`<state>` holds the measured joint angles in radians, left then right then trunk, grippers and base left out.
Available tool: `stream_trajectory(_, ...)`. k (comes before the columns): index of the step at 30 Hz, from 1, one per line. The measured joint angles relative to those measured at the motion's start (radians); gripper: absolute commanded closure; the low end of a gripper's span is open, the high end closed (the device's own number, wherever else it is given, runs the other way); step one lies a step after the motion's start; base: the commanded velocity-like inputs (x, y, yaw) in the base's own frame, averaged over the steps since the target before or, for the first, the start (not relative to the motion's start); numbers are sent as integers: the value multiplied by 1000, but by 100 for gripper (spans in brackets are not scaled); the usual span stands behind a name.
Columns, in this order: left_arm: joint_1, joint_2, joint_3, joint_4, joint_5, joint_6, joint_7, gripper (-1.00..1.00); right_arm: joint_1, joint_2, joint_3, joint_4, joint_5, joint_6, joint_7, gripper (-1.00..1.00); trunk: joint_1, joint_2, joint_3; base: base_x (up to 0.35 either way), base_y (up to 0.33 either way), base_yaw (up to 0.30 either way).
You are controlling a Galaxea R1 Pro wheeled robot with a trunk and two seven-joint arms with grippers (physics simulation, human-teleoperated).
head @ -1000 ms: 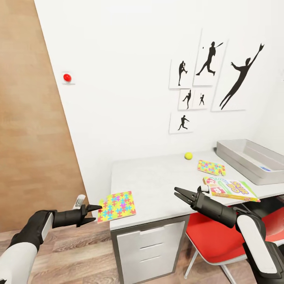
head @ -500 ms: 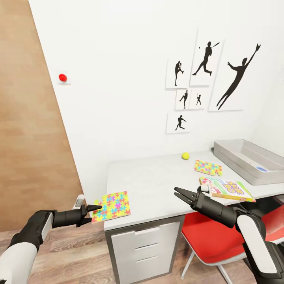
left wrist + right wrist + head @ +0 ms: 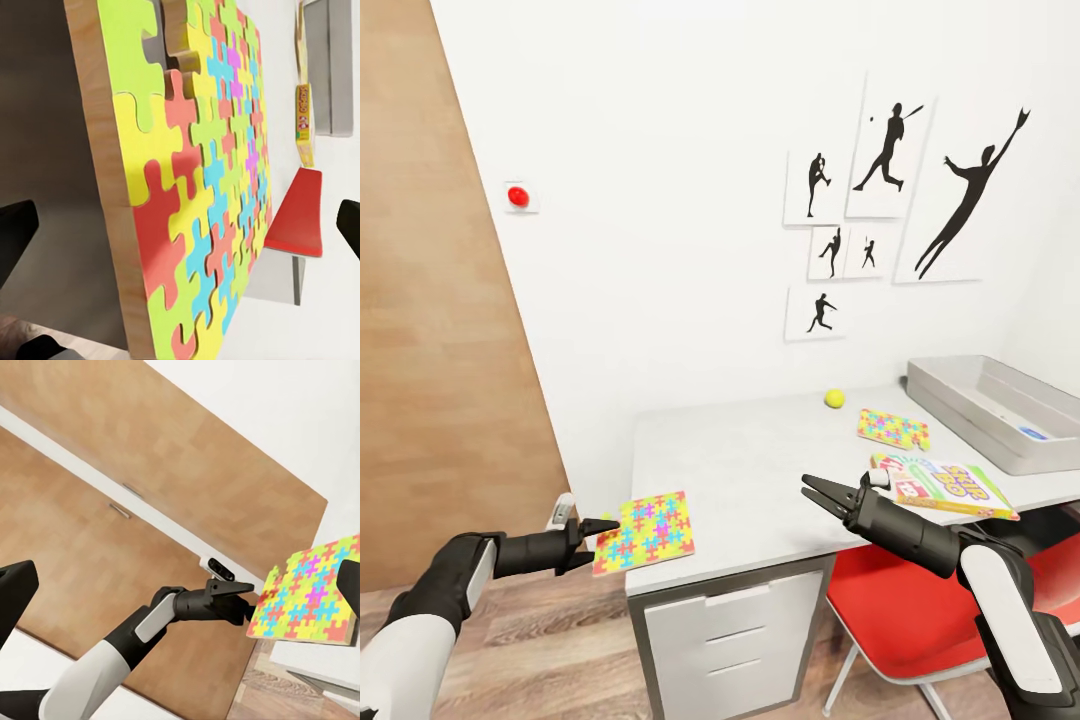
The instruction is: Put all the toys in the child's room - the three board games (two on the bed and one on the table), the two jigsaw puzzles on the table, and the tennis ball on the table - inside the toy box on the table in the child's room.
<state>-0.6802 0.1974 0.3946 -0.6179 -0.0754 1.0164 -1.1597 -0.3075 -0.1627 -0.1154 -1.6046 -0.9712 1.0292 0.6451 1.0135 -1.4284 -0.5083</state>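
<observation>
Board game (image 3: 944, 486) — reads "Skip-Bo", on table (image 3: 760, 470).

The picture's edge cuts off the toy box's (image 3: 1000, 410) far end. I can't read the small blue thing (image 3: 1032, 433) inside it. My left fingertips (image 3: 600, 525) cover the puzzle's (image 3: 647, 530) edge.

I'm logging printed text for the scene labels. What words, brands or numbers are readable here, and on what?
"SKIP BO" in yellow letters on the board game lying at the table's front edge.
Small print on that box's red and white panel: too small to read.
Blue mark inside the toy box: blurred, unreadable.
Jigsaw puzzles and wall pictures: no text.
</observation>
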Motion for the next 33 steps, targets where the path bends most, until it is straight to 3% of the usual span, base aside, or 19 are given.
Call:
stream_trajectory(14, 0, 3, 0, 0, 2, 0, -2, -100, 0, 0, 0, 0, -1, 0, -1, -100, 0, 0, 0, 0, 0, 0)
stream_trajectory(15, 0, 3, 0, 0, 3, 0, -2, 100, 0, 0, 0, 0, -1, 0, -1, -100, 0, 0, 0, 0, 0, 0)
stream_trajectory(26, 0, 4, 4, -4, 22, 16, -8, 100, 0, 0, 0, 0, 0, 0, -1, -100, 0, 0, 0, 0, 0, 0)
stream_trajectory(33, 0, 4, 5, -6, 11, 9, -8, 100, 0, 0, 0, 0, 0, 0, -1, -100, -11, 21, 9, 0, 0, 0)
